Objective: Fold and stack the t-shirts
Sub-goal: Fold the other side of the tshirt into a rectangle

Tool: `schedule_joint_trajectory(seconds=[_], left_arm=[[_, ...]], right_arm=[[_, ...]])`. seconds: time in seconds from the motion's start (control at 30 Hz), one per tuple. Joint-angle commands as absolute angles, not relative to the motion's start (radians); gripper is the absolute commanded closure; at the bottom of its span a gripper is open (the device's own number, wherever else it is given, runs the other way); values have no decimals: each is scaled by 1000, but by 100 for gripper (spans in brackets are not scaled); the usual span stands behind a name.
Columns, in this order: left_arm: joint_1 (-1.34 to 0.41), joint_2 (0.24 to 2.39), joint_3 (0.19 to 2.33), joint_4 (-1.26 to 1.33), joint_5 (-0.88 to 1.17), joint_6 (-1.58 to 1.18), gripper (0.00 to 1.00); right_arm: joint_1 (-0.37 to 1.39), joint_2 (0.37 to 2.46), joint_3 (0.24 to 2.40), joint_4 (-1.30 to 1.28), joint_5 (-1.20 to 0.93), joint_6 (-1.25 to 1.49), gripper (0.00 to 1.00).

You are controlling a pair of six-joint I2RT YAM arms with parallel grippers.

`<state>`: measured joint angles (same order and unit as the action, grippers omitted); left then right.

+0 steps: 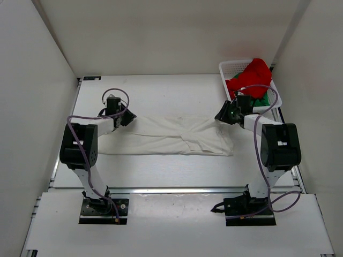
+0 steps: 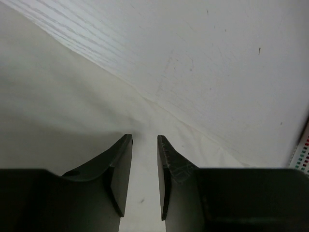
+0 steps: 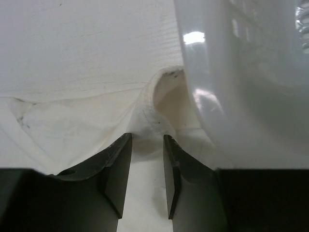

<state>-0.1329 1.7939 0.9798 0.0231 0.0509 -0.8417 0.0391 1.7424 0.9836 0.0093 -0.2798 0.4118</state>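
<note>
Both t-shirt (image 1: 166,136) ends inside left gripper (image 2: 145,140), right gripper (image 3: 147,137)

Bright, even overhead light, soft shadows. In the right wrist view the basket (image 3: 241,96) is blurred, glare on its wall; the white shirt (image 3: 72,121) beside it sharper.

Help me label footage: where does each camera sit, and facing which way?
Top external: above and behind, looking down at the table; both arms, left hand, right hand show.
Left wrist: on left arm, past its fingers onto the white t-shirt.
Right wrist: on right arm, past its fingers toward the basket.
All three share the white t-shirt.
</note>
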Motion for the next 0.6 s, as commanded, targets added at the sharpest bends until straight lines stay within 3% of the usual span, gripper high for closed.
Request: schedule_joint_trajectory(seconds=[0.0, 0.3, 0.57], left_arm=[[-72, 1790, 951, 84, 117, -876, 62], [81, 1798, 865, 127, 138, -934, 63], [195, 1786, 824, 153, 156, -976, 63]], right_arm=[[60, 1755, 996, 147, -336, 443, 69], [28, 1780, 962, 146, -275, 509, 100], [32, 1710, 914, 62, -108, 506, 99]])
